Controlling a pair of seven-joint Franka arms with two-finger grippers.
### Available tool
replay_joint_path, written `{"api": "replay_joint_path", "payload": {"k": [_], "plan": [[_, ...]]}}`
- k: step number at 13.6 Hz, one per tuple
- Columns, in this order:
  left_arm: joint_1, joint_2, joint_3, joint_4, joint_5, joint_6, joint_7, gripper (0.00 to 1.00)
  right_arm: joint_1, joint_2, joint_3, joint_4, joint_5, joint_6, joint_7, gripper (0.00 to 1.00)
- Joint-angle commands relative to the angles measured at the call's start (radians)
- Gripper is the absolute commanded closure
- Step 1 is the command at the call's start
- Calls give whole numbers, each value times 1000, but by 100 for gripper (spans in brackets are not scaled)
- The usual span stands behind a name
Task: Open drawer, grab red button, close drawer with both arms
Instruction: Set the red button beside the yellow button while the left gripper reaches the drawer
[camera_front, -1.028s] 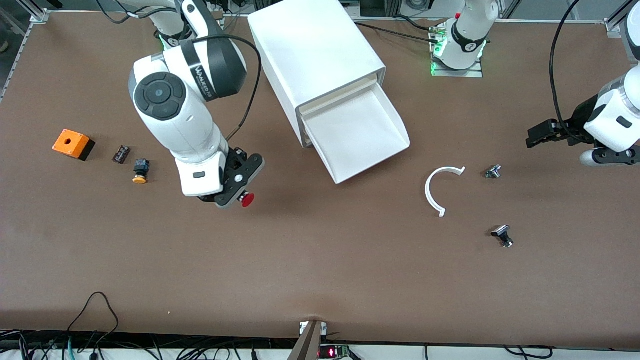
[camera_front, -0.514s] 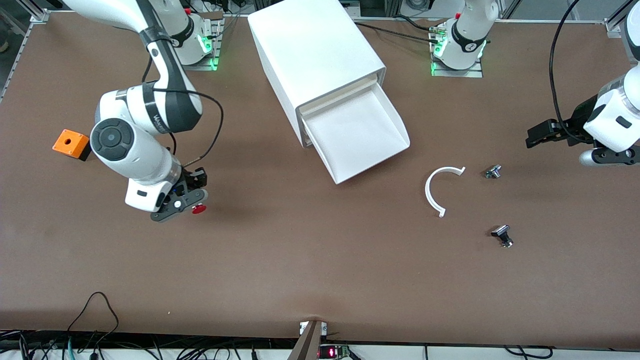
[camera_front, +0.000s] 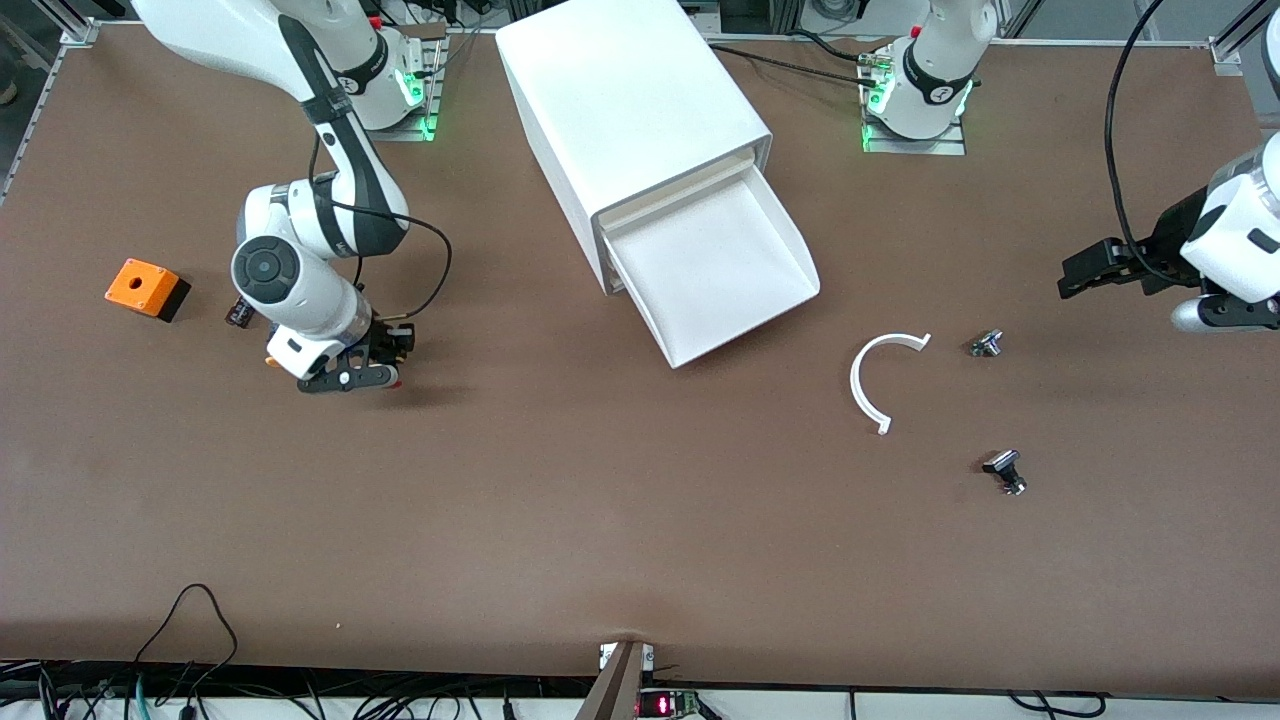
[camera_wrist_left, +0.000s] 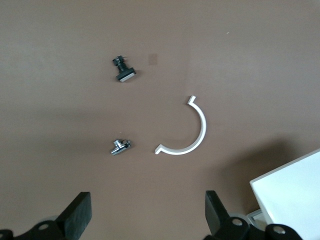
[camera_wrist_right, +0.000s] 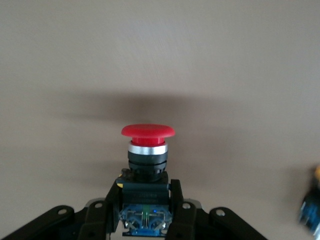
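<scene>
Red-capped button (camera_wrist_right: 147, 167), clamped by its black body in the right pincer (camera_front: 350, 378) over the tabletop (camera_front: 600, 520) toward the right arm's end from the open drawer (camera_front: 715, 270); left pincer (camera_front: 1095, 270), spread empty, waits, likelier closer.

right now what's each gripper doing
Left gripper: open, empty, over the table by the white arc.
Right gripper: shut on the red button.

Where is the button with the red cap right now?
The small red-capped push button with a black body is clamped in the right gripper, low over the brown table toward the right arm's end, close to the orange box with a hole.
</scene>
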Motion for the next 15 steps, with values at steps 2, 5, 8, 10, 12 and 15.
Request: {"api": "replay_joint_path", "payload": {"k": [2, 5, 8, 10, 12, 15], "plan": [[-4, 44, 0, 68, -32, -21, 6, 0, -11, -80, -7, -96, -16, -60, 95, 73], [-12, 67, -5, 67, -20, -22, 5, 0, -34, -63, -131, -119, -37, -36, -112, 70], [-53, 165, 1, 55, -22, -18, 8, 0, -39, -35, -130, -122, -37, 16, -118, 70], [-98, 170, 7, 42, -9, -15, 6, 0, -37, 11, -125, -147, -34, 117, -111, 71], [-125, 176, 6, -2, -23, -13, -29, 0, -36, 31, -121, -151, -33, 153, -109, 71], [-188, 211, 4, -31, -25, 60, -228, 0, -36, 38, -102, -151, -27, 177, -109, 71]]}}
